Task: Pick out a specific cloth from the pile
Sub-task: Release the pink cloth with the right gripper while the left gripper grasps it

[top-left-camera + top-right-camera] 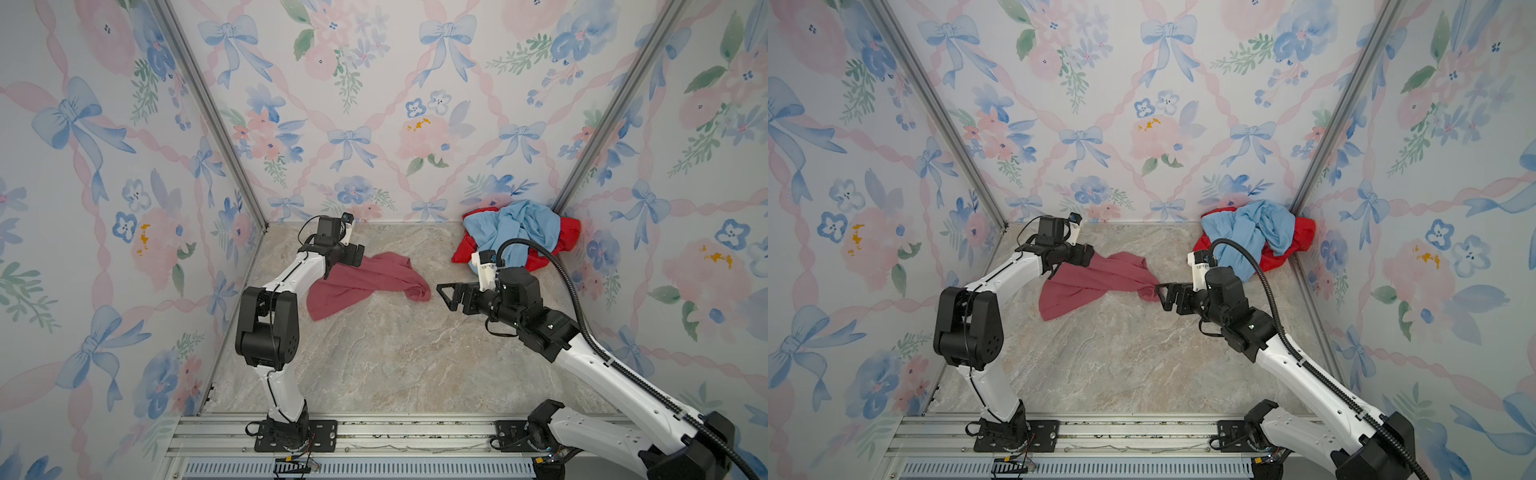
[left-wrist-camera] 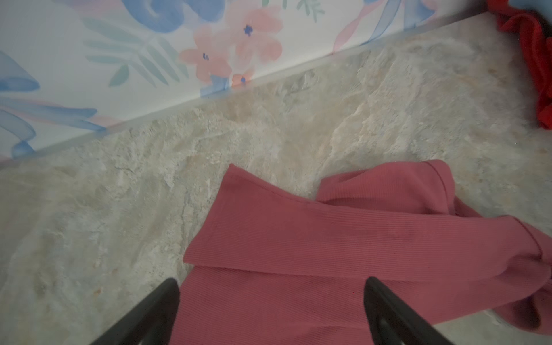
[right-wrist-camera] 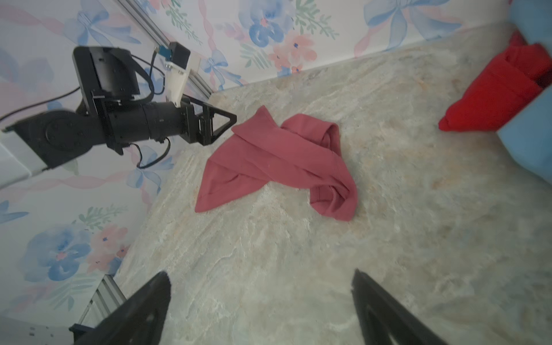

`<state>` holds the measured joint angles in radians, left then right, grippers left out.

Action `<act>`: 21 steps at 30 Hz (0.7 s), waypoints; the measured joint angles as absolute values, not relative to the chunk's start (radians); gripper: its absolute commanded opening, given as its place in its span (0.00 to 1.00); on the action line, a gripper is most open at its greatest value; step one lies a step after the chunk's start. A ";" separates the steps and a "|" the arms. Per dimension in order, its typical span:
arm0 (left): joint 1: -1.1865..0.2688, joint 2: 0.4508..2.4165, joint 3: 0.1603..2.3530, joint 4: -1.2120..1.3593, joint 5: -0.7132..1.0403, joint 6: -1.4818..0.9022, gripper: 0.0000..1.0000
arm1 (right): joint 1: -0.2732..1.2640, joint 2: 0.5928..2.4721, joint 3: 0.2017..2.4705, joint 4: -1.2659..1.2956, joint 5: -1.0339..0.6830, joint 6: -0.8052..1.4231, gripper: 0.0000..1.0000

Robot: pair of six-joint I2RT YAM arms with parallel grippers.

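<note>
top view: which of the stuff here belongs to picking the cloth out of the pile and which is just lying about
Belongs to the job:
- maroon-pink cloth, alone mid-table, apart from the pile
- pile in the far right corner: light blue cloth over red cloth

Just there:
- marble table
- floral walls
- metal rail at the front

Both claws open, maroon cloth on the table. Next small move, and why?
Probably lift the left claw away from the maroon cloth: the cloth lies on the table apart from the pile, both claws stand open, and the right claw is clear of it. Nothing seems left to grasp.
</note>
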<state>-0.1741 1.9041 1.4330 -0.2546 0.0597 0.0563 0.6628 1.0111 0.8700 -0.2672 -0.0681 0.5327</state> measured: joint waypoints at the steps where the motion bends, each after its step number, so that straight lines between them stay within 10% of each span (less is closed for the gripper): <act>1: -0.173 1.935 1.443 -0.274 0.070 0.043 0.93 | 0.696 0.995 0.859 -0.295 -0.037 0.530 0.97; 13: -0.273 2.147 1.534 -0.366 0.017 -0.020 0.81 | 0.829 0.788 0.730 -0.466 0.156 0.568 0.97; 21: -0.289 2.178 1.570 -0.353 -0.003 -0.034 0.06 | 0.832 0.769 0.746 -0.522 0.197 0.568 0.97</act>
<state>-0.2886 2.1777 1.5696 -0.3531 -0.0032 -0.0338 0.8318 0.7689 0.7460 -0.5220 0.1970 0.5682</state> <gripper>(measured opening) 0.227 0.967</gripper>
